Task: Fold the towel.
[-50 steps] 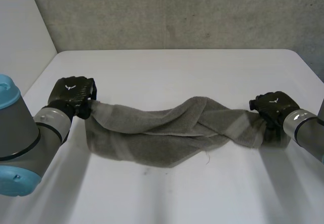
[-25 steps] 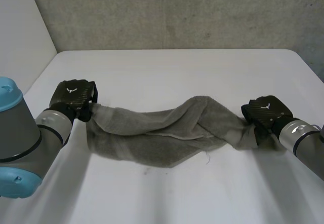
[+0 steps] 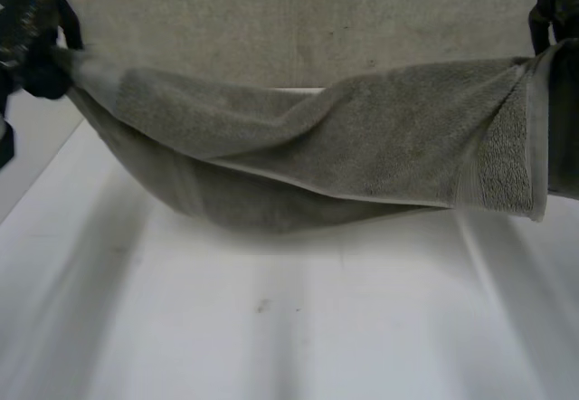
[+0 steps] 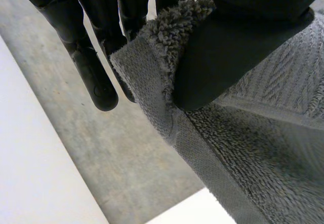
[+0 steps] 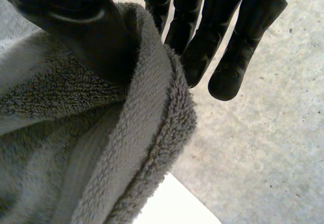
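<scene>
Towel (image 3: pixel 344 147) is up off the table (image 3: pixel 271 337), strung across the head view from upper left to upper right, long axis running side to side. That's the line that matters: each hand has one end, both ends sit about level, and the middle sags in a deep belly toward the centre of the frame. Whether the lowest part of that belly brushes the table I can't say for sure from here; it looks just clear.

Left hand (image 3: pixel 32 42), upper left corner of the frame: it's gripping. Its wrist view has the thumb (image 4: pixel 238 46) pressed down on the hemmed end, pinching the cloth against the fingers behind it, while other fingers (image 4: pixel 96 77) stand straight and free just beside the hem.

Right hand (image 3: pixel 556 6), upper right corner: same story. Thumb (image 5: pixel 76 26) clamps the bunched edge, straight fingers (image 5: pixel 228 57) back it from the far side. Below that grip the short hemmed edge hangs down at the right of the frame.

Neither hand is nearer the cloth; both are on it. My read: the next move has to carry both ends together, evenly, so the sag lands flat and not twisted.
</scene>
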You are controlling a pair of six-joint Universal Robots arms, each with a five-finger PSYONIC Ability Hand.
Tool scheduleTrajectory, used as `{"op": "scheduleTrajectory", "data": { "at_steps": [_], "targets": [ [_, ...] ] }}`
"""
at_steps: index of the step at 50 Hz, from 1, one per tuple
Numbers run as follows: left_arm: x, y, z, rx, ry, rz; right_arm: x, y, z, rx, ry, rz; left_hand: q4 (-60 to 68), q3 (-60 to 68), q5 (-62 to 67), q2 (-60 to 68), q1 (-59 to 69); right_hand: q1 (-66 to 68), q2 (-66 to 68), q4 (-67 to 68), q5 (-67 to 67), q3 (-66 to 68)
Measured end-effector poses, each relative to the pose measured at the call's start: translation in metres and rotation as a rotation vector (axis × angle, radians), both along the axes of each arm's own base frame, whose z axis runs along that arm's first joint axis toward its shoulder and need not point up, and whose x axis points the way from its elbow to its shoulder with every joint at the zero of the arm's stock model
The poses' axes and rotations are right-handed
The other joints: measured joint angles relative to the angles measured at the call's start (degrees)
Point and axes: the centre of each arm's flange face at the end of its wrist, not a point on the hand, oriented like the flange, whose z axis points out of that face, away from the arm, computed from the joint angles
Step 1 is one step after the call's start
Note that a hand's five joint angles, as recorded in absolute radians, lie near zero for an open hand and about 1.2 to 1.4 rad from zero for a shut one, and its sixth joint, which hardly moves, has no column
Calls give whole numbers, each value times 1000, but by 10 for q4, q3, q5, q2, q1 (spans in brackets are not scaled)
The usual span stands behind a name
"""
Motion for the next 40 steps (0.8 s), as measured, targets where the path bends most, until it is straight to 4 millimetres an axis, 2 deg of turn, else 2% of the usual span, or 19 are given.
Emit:
{"op": "scheduleTrajectory", "data": {
  "at_steps": [4, 9, 17, 20, 23, 27, 29, 30, 35, 37, 40],
  "targets": [
    [4, 2, 9, 8, -3, 12, -4, -2, 4, 56, 56, 5, 0, 0, 0, 0, 0, 0, 0, 0, 0, 0],
    [3, -8, -3, 82, -21, 16, -4, -19, -17, 168, 114, 22, 0, 0, 0, 0, 0, 0, 0, 0, 0, 0],
    [-11, -56, -65, 270, -81, 4, 12, -58, -74, 333, 129, 80, 0, 0, 0, 0, 0, 0, 0, 0, 0, 0],
    [-18, -78, -79, 291, -92, 0, 25, -74, -88, 331, 116, 95, 0, 0, 0, 0, 0, 0, 0, 0, 0, 0],
    [-27, -103, -79, 261, -87, -3, 38, -94, -90, 265, 83, 84, 0, 0, 0, 0, 0, 0, 0, 0, 0, 0],
    [-37, -134, -51, 132, -43, 7, 49, -124, -66, 70, -24, 39, 0, 0, 0, 0, 0, 1, 0, 0, 0, 0],
    [-41, -145, -33, 63, -13, 16, 51, -135, -45, -43, -95, 20, 0, 0, 0, 0, 0, 1, 0, 0, 0, 0],
    [-42, -151, -11, -15, 28, 26, 51, -140, -26, -134, -155, 12, 0, 0, 0, 0, 0, 1, 0, 0, 0, 0],
    [-37, -151, 56, -222, 193, 42, 48, -137, 28, -334, -305, 18, 0, 0, 0, 0, 0, 1, 0, 0, 0, 0],
    [-35, -148, 70, -261, 242, 38, 47, -134, 38, -361, -333, 25, 0, 0, 0, 0, 0, 1, 0, 0, 0, 0],
    [-32, -144, 77, -269, 302, 27, 47, -128, 39, -341, -346, 33, 0, 0, 0, 0, 0, 1, 0, 0, 0, 0]
  ]
}}
